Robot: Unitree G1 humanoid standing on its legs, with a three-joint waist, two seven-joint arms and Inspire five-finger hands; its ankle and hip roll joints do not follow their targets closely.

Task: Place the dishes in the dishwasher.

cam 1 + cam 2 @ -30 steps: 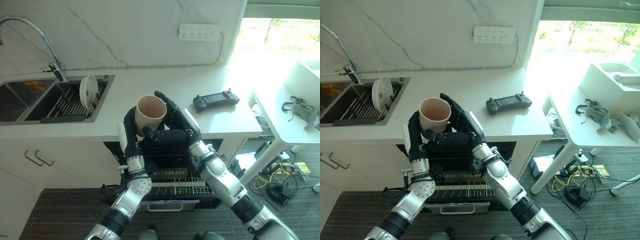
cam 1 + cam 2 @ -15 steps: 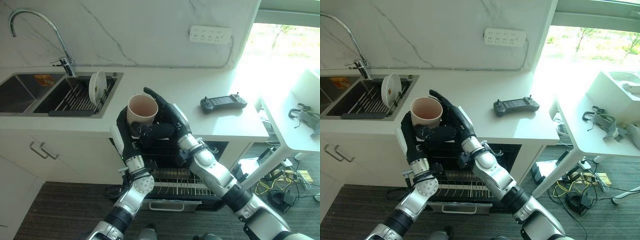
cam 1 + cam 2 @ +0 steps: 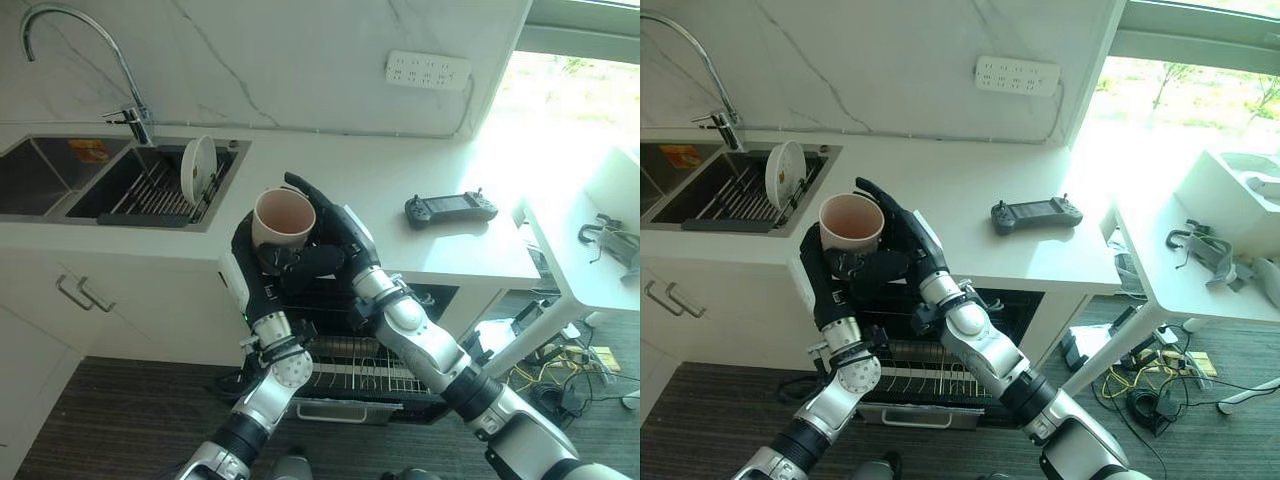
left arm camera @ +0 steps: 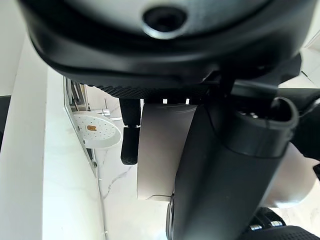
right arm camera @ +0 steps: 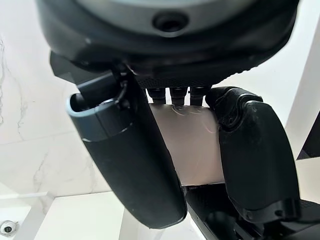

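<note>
Beige cup (image 3: 283, 218), pinkish inside; white plate (image 3: 198, 170); white countertop (image 3: 400, 175).

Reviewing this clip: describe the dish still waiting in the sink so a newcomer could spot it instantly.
Start at the curved faucet at the counter's left end; beneath it is the sink, its right basin holding a wire rack. Standing on edge there is a round white plate. Unlike the cup held between both hands, it is flat.
</note>
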